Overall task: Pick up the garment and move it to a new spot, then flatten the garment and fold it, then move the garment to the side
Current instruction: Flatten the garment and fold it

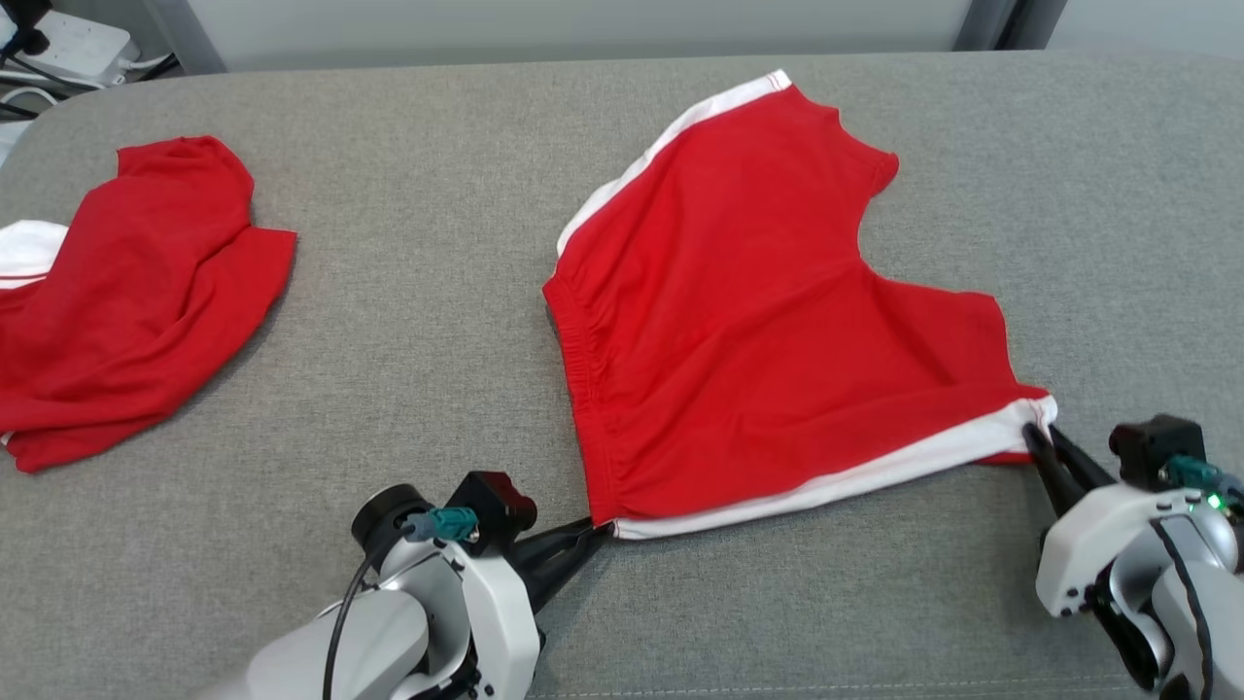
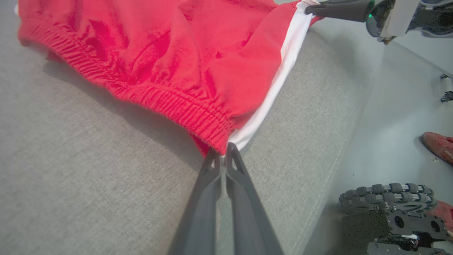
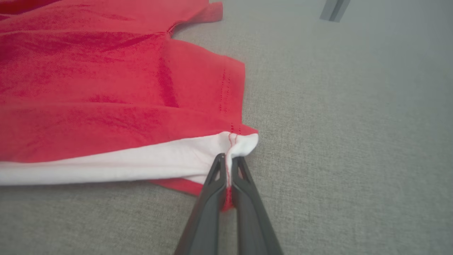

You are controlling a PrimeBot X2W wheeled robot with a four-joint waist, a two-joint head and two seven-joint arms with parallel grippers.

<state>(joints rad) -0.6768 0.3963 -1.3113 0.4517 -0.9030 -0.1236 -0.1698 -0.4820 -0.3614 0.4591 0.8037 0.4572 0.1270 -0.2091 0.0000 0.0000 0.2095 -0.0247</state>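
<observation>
The shorts (image 1: pixel 758 311) lie spread on the table (image 1: pixel 408 243), right of its middle and reaching toward the near edge. They are red, with a white stripe (image 1: pixel 826 486) along the near side and another (image 1: pixel 671 146) along the far side. The gathered waistband (image 1: pixel 583 389) faces the table's left, and the leg openings face its right. The cloth lies mostly flat, with light creases near the waistband.

The left gripper (image 1: pixel 595 531) is at the near waistband corner, where red meets white. Its fingers are pressed together on that corner, and the left wrist view shows the cloth pinched at the tips (image 2: pixel 223 152). The right gripper (image 1: pixel 1038 436) has the near leg-hem corner. In the right wrist view its fingers are clamped narrow on the white hem (image 3: pixel 228 159), with a sliver of red cloth between them lower down. The near stripe runs fairly straight between the two grips. The left wrist view looks along it to the right gripper (image 2: pixel 311 7) at the far end.

A second red garment (image 1: pixel 136 292) lies crumpled at the table's left edge, well apart from the shorts, with some white at its left side.

Beyond the far left corner sit a power strip (image 1: pixel 68 39) and cables. Off the near edge, the left wrist view shows the floor (image 2: pixel 382 124), a roller wheel (image 2: pixel 385 196) and a red shoe (image 2: pixel 439 145).
</observation>
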